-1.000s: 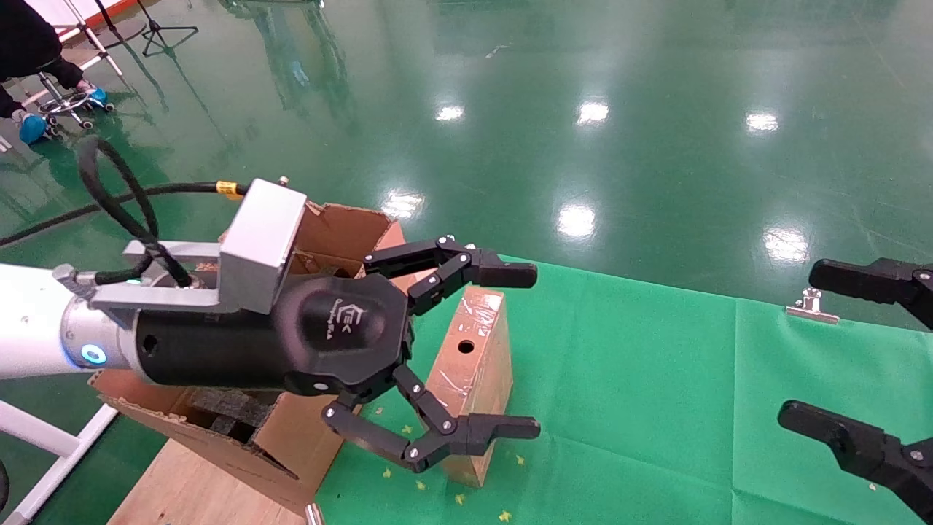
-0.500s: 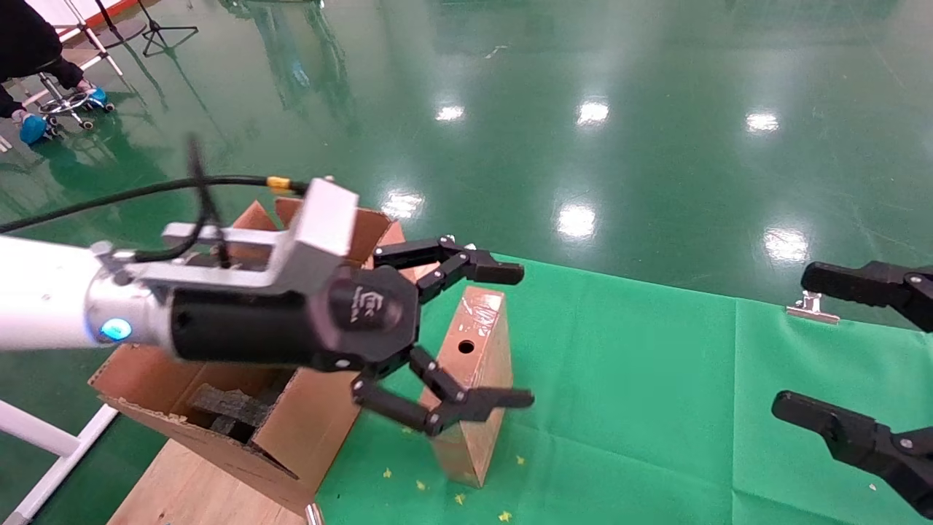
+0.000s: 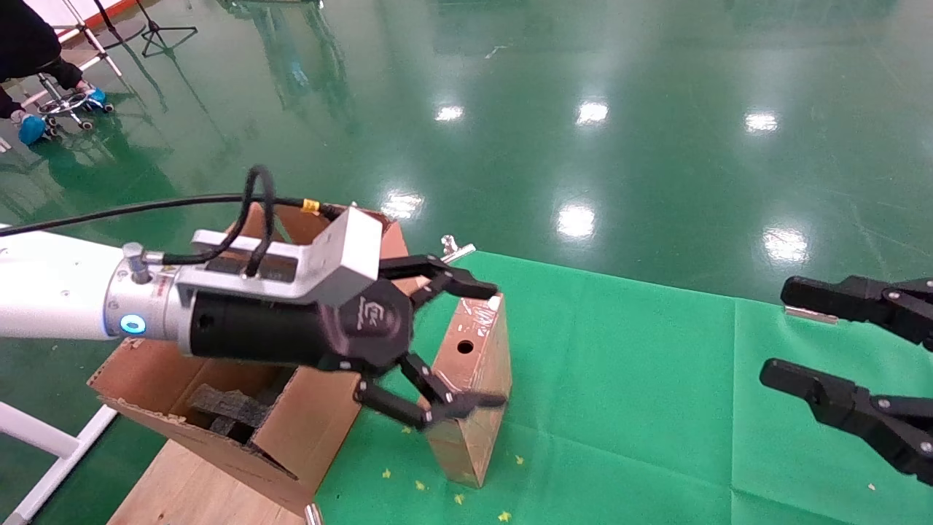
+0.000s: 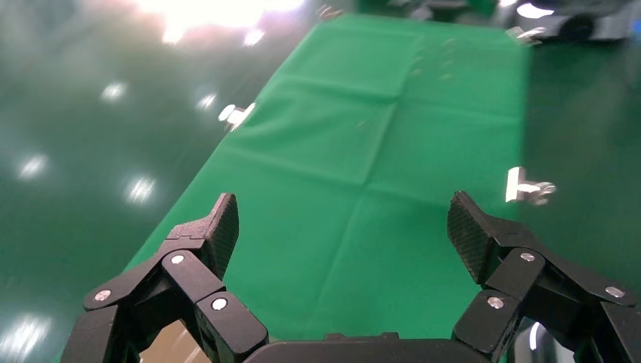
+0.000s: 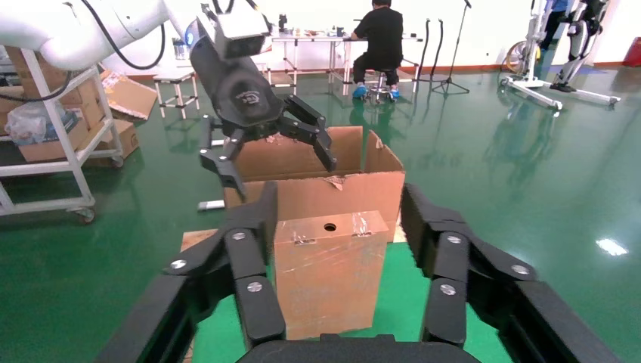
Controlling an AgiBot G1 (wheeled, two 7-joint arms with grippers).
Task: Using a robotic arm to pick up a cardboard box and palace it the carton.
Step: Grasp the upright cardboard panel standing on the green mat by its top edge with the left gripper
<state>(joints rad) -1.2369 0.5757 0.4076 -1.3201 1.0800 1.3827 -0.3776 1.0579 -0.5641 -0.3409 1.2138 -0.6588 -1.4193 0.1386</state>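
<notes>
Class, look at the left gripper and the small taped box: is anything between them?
Nothing visible. The left gripper is open with its fingers spread above the cardboard box, which stands upright on the green cloth beside the carton.

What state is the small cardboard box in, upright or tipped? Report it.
Upright. The cardboard box stands on its narrow end on the green cloth, hole face up, beside the carton. The open left gripper is above it; right gripper is closing.
</notes>
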